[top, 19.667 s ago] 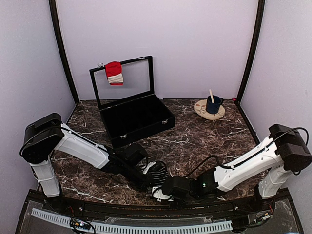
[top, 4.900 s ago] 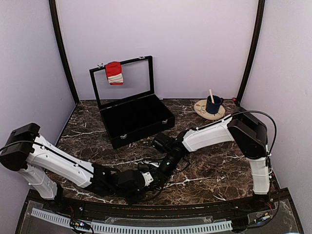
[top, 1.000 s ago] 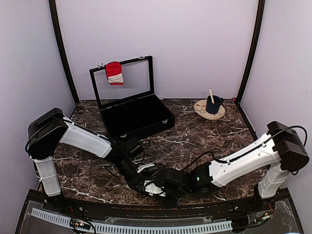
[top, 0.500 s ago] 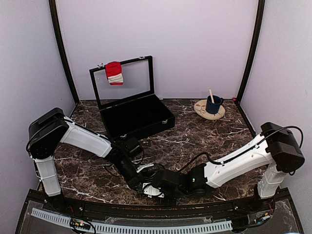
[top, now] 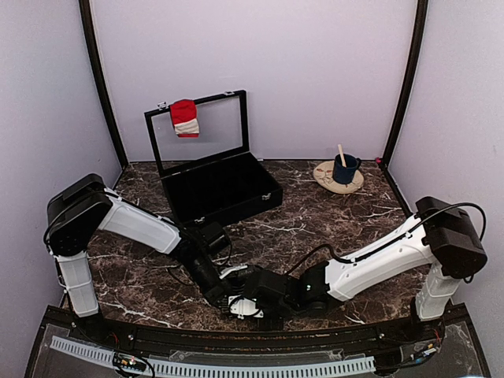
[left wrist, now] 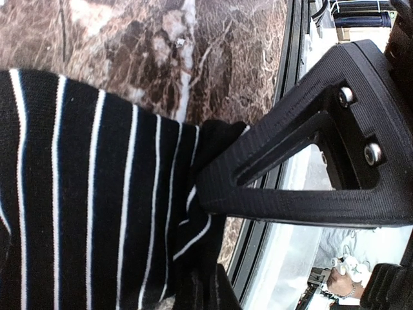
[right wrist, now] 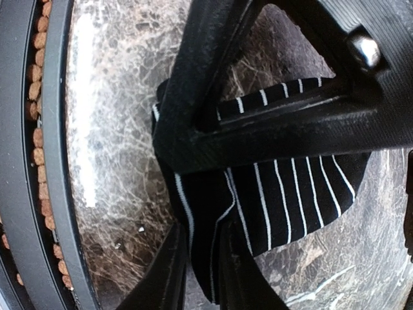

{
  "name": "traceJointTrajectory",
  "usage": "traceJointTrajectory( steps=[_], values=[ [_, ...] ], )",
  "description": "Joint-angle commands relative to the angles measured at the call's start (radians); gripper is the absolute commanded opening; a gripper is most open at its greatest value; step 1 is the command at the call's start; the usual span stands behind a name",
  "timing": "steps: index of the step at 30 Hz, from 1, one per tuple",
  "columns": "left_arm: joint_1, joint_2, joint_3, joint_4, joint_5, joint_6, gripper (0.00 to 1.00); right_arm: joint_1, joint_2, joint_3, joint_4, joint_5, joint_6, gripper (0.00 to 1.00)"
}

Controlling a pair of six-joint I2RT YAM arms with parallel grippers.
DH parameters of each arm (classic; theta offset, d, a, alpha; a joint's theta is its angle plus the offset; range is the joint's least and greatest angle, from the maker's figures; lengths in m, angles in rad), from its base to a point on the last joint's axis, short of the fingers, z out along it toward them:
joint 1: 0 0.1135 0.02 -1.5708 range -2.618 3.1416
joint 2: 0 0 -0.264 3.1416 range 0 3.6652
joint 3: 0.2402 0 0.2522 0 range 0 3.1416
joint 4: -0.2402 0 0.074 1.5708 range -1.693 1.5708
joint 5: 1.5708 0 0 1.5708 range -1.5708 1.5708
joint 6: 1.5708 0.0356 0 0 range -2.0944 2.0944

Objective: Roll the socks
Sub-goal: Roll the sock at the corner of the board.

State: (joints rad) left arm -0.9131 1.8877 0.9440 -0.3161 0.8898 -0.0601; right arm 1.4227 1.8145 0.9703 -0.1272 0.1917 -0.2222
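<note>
Sock (black knit, white pinstripes) bunches on veined marble.

Striped sock is ribbed knit cloth; table under it glossy marble-look, finger on it matt grainy black plastic, screws shiny metal.

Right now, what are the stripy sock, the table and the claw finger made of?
The striped sock looks like soft knit, black with thin white lines; it bunches and folds. The table looks like glossy brown marble, or a print of it: pale veins, shiny glare. The left claw finger seems matte black plastic, finely ridged, with metal screws.
</note>
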Motion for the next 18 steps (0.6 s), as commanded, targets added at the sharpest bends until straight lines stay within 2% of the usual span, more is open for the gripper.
traceJointTrajectory(
  steps=[1,11,18],
  values=[
    [0.006,0.017,0.006,-0.054,0.014,0.026,0.00,-0.013,0.030,0.028,-0.001,-0.030,-0.023,0.15],
    [0.015,0.006,0.000,-0.059,-0.017,0.026,0.00,-0.014,0.060,0.034,-0.011,-0.043,-0.013,0.00],
    [0.033,-0.119,-0.083,0.010,-0.134,-0.036,0.25,-0.030,0.054,0.037,-0.042,-0.071,0.019,0.00]
  ],
)
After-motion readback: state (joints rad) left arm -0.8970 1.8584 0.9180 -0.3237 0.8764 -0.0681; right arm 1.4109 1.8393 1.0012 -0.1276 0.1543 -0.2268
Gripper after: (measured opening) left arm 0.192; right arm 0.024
